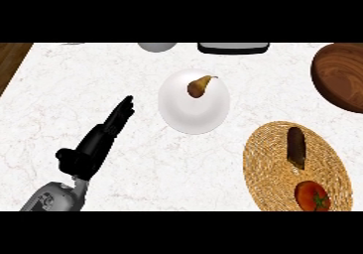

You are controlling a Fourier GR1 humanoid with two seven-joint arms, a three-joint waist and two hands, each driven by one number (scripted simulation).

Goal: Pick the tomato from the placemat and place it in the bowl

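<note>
A white marbled counter (82,89) fills the head view, with a strip of dark wood (7,64) showing past its edge, left of and beyond the plate. 1 white plate (192,116) lies near the middle and carries 1 brown pear (200,86) on its far half, stalk end pointing right and away. Right of the plate and nearer the robot lies 1 round woven placemat (269,149). On the mat's near end, the part farthest from the plate, sits 1 red tomato (310,193). It is round, with no clear long axis, and its green calyx faces up. 1 dark brown elongated thing (296,146) lies on the same mat, between the tomato and the plate, its length running away from the robot. Right of the plate and farther back is 1 brown wooden bowl (344,74), cut by the view's edge. Beyond the plate, 1 grey round thing (156,46) and 1 black-rimmed thing (233,47) are cropped at the top. Left of the plate, nearer the robot, 1 left hand (90,153) shows, its fingers (120,115) straight, close together and aimed toward the plate, holding nothing and well apart from the tomato.
</note>
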